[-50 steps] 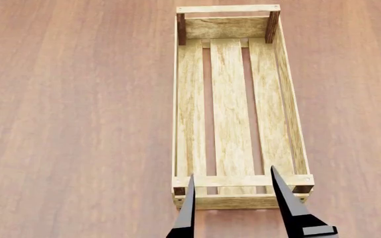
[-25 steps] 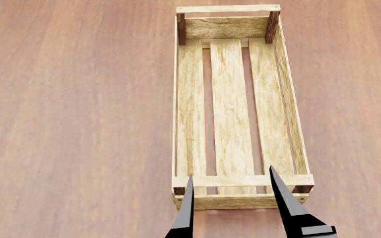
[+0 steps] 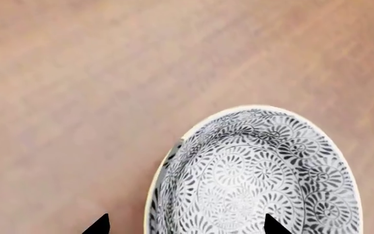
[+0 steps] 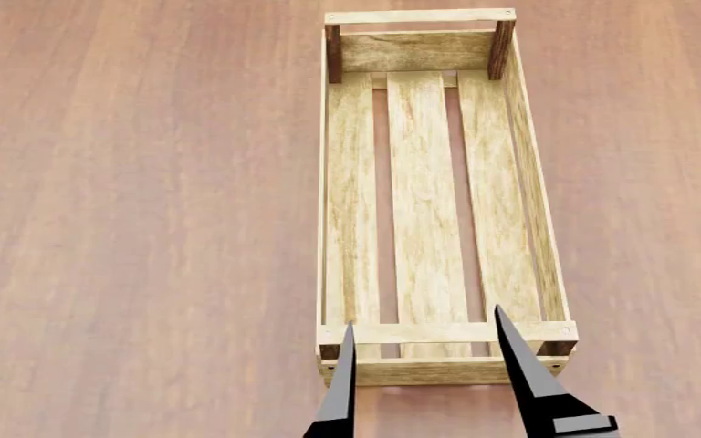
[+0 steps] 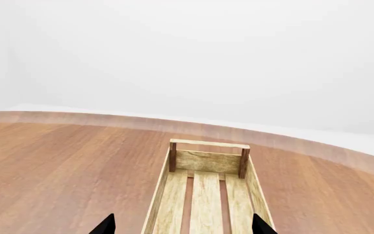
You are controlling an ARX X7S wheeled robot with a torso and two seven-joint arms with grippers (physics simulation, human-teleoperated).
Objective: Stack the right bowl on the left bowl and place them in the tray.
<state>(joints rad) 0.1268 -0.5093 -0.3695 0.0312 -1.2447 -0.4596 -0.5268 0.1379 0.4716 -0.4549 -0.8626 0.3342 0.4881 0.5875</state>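
Now | trays: one tray [image 4: 425,196] | bowls: one bowl [image 3: 255,175] | right end effector [image 4: 423,365] and left end effector [image 3: 183,225] spread, empty

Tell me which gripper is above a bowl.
The left gripper: its wrist view shows the patterned bowl. The right gripper faces only the tray.

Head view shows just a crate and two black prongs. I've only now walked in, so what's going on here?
A two-armed simulated robot is working on a wooden table. The right claw, open and empty, hangs at the near end of the long tray, which has nothing in it. The left claw, also open, hovers over a patterned bowl on the table, its tips straddling the rim without gripping. No second bowl is in view, and nothing is stacked yet.
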